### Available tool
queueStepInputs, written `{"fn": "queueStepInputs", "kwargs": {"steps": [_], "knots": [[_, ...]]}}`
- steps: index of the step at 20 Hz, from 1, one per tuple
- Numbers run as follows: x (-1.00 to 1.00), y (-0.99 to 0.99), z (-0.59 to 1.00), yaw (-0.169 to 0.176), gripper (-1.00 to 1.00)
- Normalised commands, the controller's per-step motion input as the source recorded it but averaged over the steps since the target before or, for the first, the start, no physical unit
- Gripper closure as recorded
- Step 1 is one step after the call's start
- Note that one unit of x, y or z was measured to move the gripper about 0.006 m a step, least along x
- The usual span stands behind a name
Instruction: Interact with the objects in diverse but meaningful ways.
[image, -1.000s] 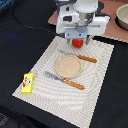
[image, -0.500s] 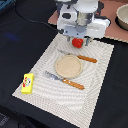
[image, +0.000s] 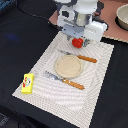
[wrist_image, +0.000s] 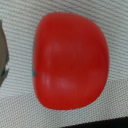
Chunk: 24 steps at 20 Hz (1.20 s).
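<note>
Claw (image: 76, 39) right over the tomato (image: 77, 43)

It's not gripping; tomato sits on the mat's (image: 42, 65) far edge.

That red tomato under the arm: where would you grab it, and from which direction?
Probably from straight above, closing on the widest part of the red tomato. The wrist view shows it as a smooth rounded dome with no handle, lying on the striped placemat, so opposite sides of its middle give the steadiest hold. The end effector sits right over it; a finger is visible at the wrist view's left edge.
</note>
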Motion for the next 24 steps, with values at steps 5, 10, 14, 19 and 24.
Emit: {"fn": "queueStepInputs", "kwargs": {"steps": [5, 10, 14, 19, 24], "knots": [[-0.34, 0.26, -0.33, -0.025, -1.00], [-0.16, 0.14, -0.30, -0.029, -1.00], [-0.05, 0.07, -0.22, -0.029, 1.00], [0.02, 0.07, 0.01, -0.042, 1.00], [0.07, 0.05, 0.66, -0.084, 1.00]]}}
